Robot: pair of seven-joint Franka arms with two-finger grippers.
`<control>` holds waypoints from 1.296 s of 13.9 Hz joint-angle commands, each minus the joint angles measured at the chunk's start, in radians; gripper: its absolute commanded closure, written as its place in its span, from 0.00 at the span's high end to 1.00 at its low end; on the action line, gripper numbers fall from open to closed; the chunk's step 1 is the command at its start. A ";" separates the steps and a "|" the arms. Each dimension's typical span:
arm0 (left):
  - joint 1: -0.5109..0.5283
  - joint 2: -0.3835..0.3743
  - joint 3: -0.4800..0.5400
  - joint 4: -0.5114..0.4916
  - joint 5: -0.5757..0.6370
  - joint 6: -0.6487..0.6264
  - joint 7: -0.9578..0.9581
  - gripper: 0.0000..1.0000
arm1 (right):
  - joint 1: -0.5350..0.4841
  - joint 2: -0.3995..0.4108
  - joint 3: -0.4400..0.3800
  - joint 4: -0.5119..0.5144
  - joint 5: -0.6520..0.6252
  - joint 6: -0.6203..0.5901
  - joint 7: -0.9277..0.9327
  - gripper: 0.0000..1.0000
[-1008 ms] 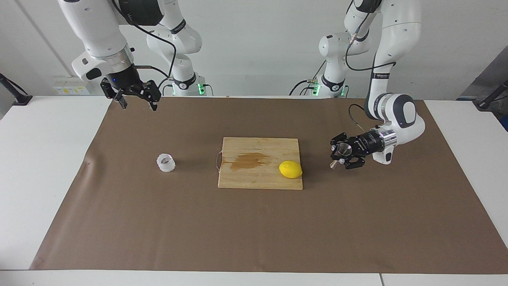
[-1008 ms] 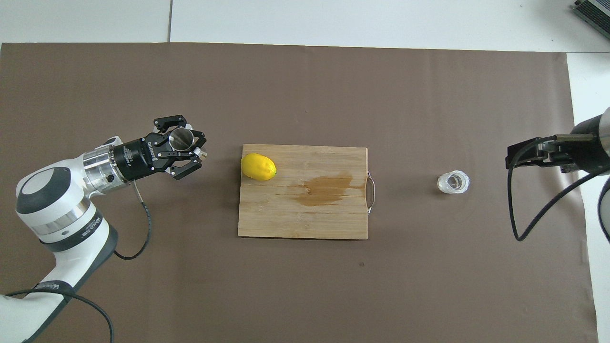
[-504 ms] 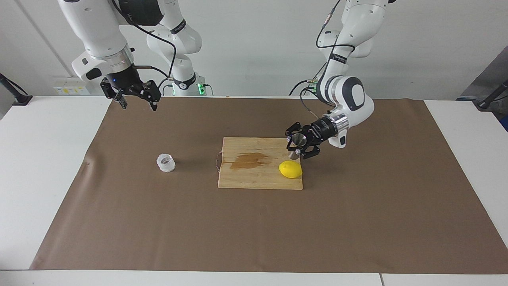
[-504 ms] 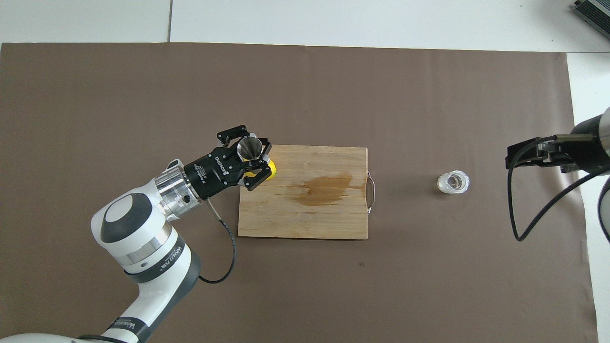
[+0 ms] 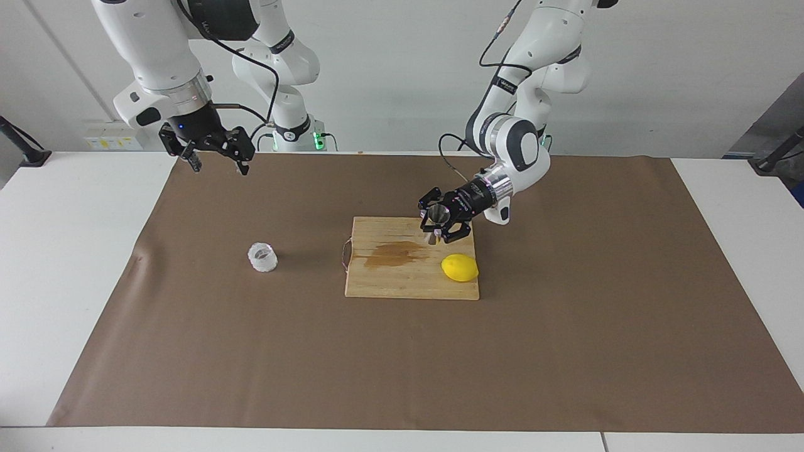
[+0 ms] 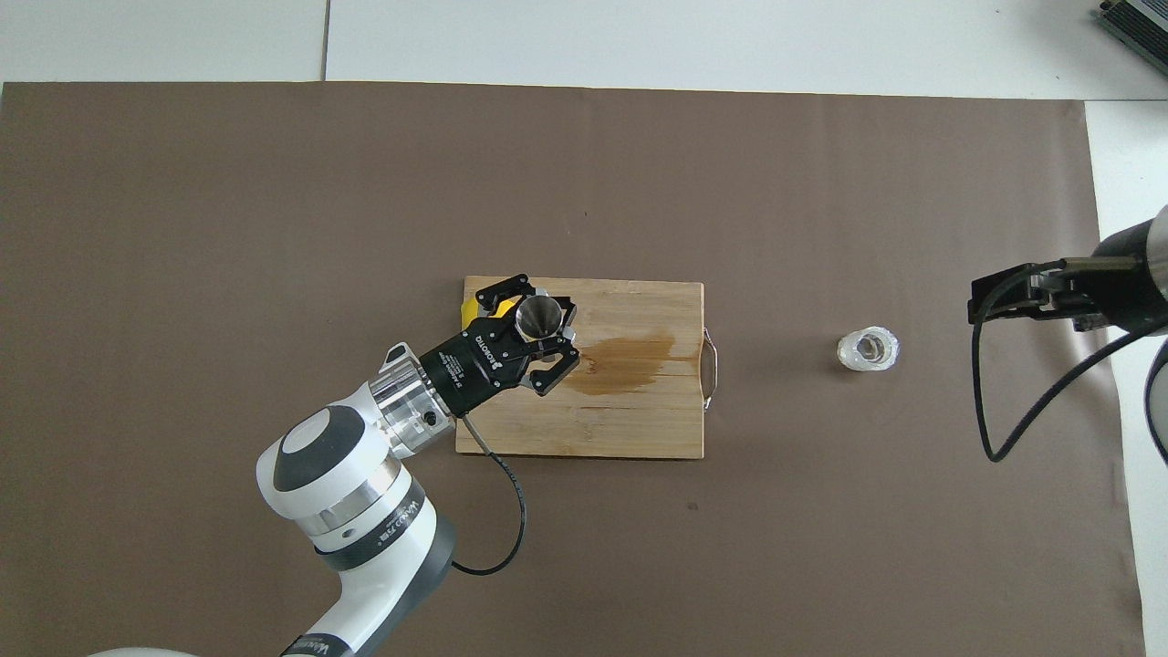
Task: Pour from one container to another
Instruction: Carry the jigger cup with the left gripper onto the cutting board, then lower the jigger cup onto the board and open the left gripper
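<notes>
My left gripper (image 5: 438, 226) was clamped on the jigger (image 5: 438, 215); held upright, mouth up, in the air over the board (image 5: 402, 282), toward the lemon's end; my outer links splayed to the sides, so from the facing view the grip could pass for open jaws; the jigger's lower cone was mostly hidden among the fingers. From overhead my gripper (image 6: 540, 330) and the jigger (image 6: 537, 315) covered most of the lemon (image 6: 467, 312); only a yellow sliver showed there; the facing view gave the lemon (image 5: 460, 268) whole, lying on the board toward the left arm's end. A brown stain (image 5: 394, 253) marked the board's middle; wet or dry, I could not tell.

The cup (image 5: 262, 257) stood upright on the brown mat (image 5: 565, 351), well apart from the board, toward the right arm's end; its contents were too faint to judge.

My right gripper (image 5: 215, 160) hung waiting, fingers spread wide and holding nothing, over the mat's edge at the right arm's end; overhead it (image 6: 990, 301) was cut off at the frame edge, fingertips not plainly shown.
</notes>
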 commanded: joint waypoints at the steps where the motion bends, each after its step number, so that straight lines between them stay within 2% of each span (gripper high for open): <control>1: -0.017 0.029 -0.020 0.011 -0.082 0.009 0.068 0.00 | -0.014 -0.025 0.008 -0.026 0.025 0.000 0.007 1.00; 5: -0.015 0.096 -0.068 0.040 -0.109 0.009 0.139 0.00 | -0.014 -0.025 0.008 -0.025 0.025 0.000 0.007 1.00; 9: -0.015 0.155 -0.100 0.046 -0.196 -0.002 0.258 0.00 | -0.014 -0.025 0.008 -0.025 0.025 0.000 0.007 1.00; 14: -0.015 0.184 -0.125 0.059 -0.236 -0.007 0.292 0.01 | -0.014 -0.025 0.008 -0.025 0.025 0.000 0.007 1.00; 18: -0.015 0.192 -0.128 0.062 -0.241 -0.010 0.294 0.11 | -0.014 -0.025 0.008 -0.025 0.025 0.000 0.007 1.00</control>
